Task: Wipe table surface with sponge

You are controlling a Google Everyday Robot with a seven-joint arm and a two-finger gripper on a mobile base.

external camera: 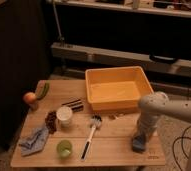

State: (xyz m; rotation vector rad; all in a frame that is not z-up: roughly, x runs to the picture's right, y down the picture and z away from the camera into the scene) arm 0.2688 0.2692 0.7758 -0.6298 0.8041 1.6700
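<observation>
The wiping step looks to be in hand: the tool (140, 138) points straight down at the near right corner of the desk (114, 152), set on the blue sponge (138, 146), which lies flat on the wood just in from that corner. Whether the tool is clenched on the sponge or only pressing it, I cannot tell. The next move likely calls for steady downward pressure while dragging the sponge leftward along the near edge, stopping short of the brush (90, 136).
</observation>
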